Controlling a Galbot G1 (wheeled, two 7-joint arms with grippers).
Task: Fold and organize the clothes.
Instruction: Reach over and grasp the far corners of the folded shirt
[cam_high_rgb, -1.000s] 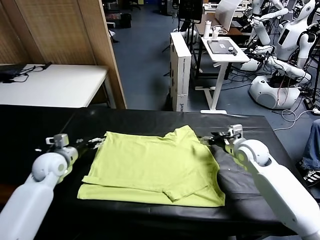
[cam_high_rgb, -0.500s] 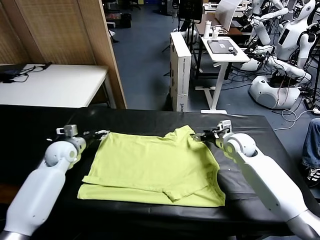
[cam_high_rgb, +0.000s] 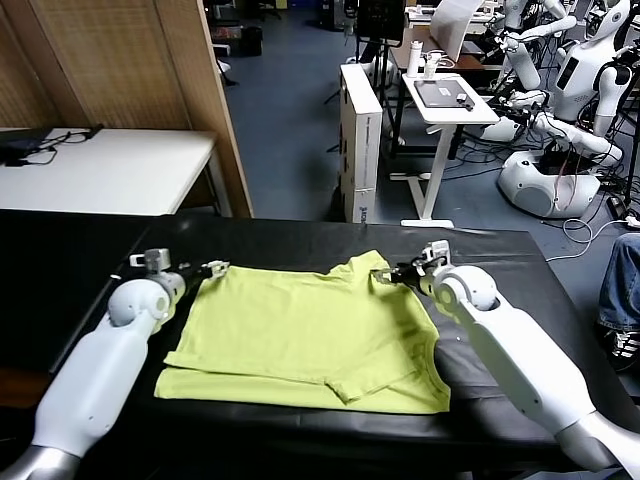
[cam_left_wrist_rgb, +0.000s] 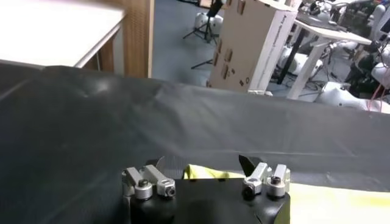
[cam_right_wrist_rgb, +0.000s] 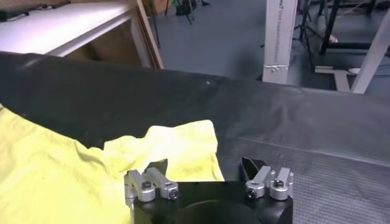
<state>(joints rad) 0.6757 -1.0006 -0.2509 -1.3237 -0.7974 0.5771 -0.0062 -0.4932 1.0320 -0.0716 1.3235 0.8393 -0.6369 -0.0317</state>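
The lime T-shirt (cam_high_rgb: 310, 340) is lying flat across the centre of the black bench (cam_high_rgb: 90, 250), its long axis running left to right in the frame. The left tool (cam_high_rgb: 215, 268) is sitting at its upper-left corner, jaws apart; the right tool (cam_high_rgb: 385, 275) is straddling the upper-right sleeve, jaws apart. Each arm is nearest its own corner, with bare bench lying beyond.

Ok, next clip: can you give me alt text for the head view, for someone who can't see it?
A lime-green T-shirt, partly folded, lies flat on a black table. The left hand is at the shirt's far left corner and the right hand at its far right corner, both low over the cloth. Behind are a white table and other robots.
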